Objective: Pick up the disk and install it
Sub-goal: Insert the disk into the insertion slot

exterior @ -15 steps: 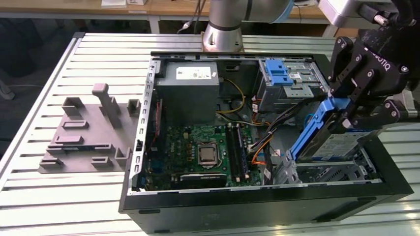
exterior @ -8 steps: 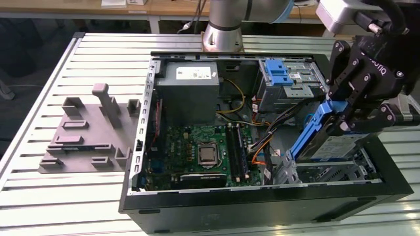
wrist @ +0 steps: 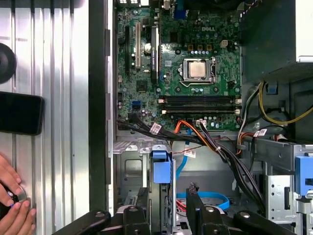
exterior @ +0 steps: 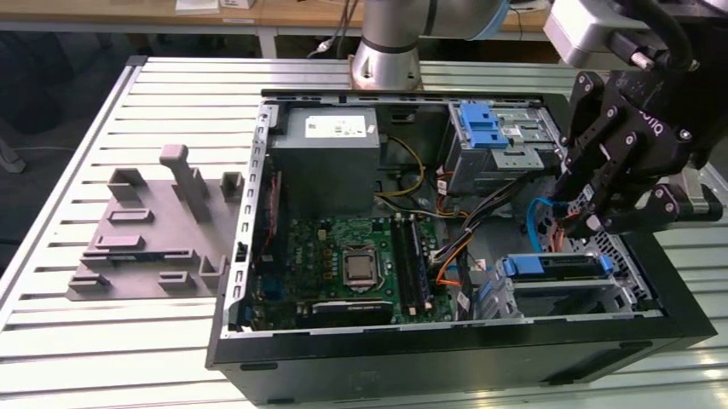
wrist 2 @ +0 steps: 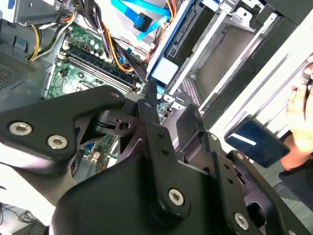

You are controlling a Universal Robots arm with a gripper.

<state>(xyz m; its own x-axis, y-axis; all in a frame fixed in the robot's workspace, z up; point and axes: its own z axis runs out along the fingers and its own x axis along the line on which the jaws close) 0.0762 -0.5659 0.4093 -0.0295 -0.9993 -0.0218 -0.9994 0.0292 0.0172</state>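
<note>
The disk (exterior: pixel 553 266) sits in the grey drive cage (exterior: pixel 598 294) at the front corner of the open computer case (exterior: pixel 455 362), on the exterior view's right. It shows a blue plastic carrier edge over silver metal. The gripper (exterior: pixel 586 223) hangs just above it, open and holding nothing. In the first wrist view its black fingers (wrist: pixel 193 198) stand either side of the disk, apart from it. That view also shows a person's hands (wrist: pixel 12 205) on the bench (wrist: pixel 54 58). The exterior view shows a grey fixture block (exterior: pixel 153 230) well apart. A cable bundle (wrist: pixel 205 139) runs just beside the cage, and the case wall (wrist: pixel 98 98) is close on the other side.
</note>
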